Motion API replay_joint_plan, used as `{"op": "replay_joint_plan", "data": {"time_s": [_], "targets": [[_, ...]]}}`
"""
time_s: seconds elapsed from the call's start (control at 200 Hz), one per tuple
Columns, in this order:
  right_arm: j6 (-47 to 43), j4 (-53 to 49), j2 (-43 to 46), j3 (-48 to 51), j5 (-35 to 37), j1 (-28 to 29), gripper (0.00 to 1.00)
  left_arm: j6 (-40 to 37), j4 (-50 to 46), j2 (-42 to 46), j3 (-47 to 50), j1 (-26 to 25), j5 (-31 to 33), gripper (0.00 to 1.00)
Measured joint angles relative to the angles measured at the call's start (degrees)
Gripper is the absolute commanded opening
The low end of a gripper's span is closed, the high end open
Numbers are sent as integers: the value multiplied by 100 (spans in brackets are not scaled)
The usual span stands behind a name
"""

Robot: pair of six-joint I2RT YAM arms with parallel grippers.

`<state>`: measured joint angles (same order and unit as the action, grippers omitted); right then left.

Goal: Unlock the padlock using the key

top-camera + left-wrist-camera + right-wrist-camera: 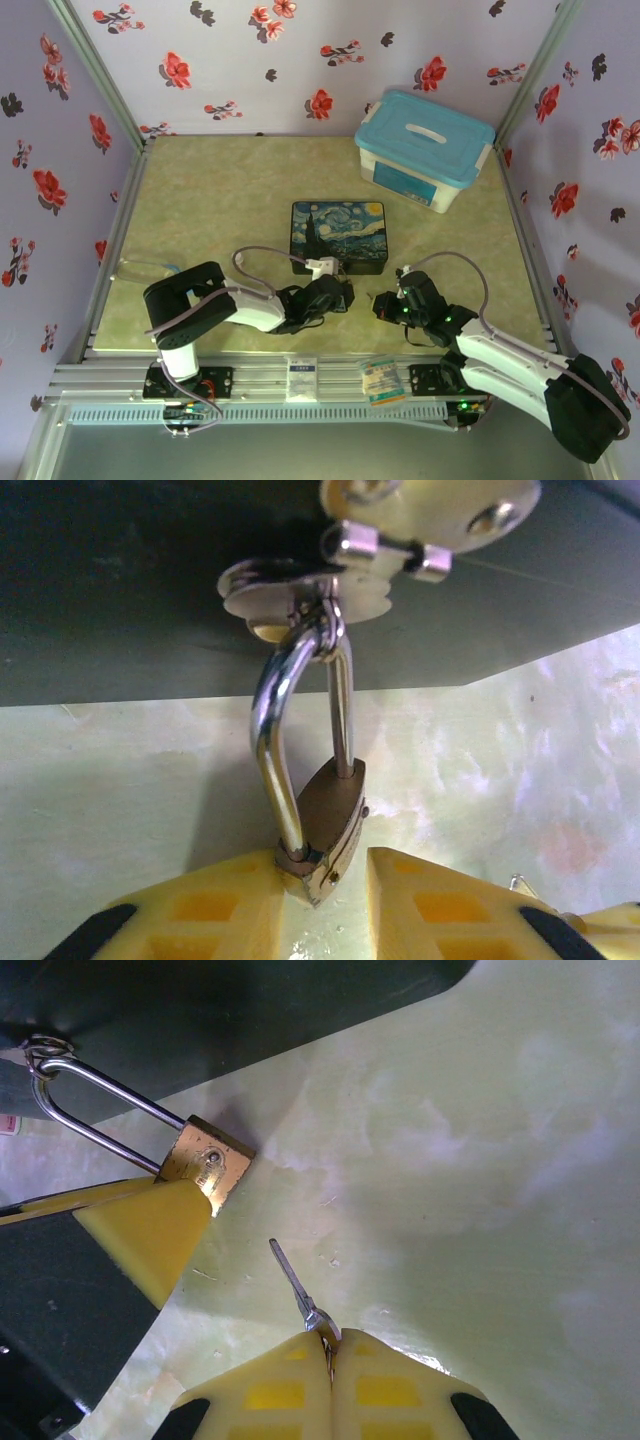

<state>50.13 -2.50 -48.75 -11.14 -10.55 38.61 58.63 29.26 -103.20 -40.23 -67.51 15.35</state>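
My right gripper, clenched on the key, may miss if the padlock swings; whether my left gripper grips it, I cannot tell.

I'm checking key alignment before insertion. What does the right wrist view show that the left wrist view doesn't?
Right wrist: the key pinched in the shut right gripper, its blade pointing roughly toward the padlock's keyhole face and not touching it.
Left wrist: the hasp plate and hinge above the shackle, and the left gripper flanking the padlock body on both sides.
Both: padlock, shackle, part of the left gripper, dark box, green table.
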Motion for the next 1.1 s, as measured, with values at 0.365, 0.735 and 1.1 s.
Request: {"op": "replay_joint_plan", "data": {"time_s": [0.365, 0.735, 1.1], "targets": [[2, 15, 107, 13, -22, 0, 0, -74, -68, -33, -63, 28, -9, 11], [2, 240, -229, 37, -153, -2, 0, -46, 22, 245, 249, 37, -79, 9], [2, 293, -264, 37, -173, -2, 0, -37, 22, 291, 232, 72, 28, 51]]}}
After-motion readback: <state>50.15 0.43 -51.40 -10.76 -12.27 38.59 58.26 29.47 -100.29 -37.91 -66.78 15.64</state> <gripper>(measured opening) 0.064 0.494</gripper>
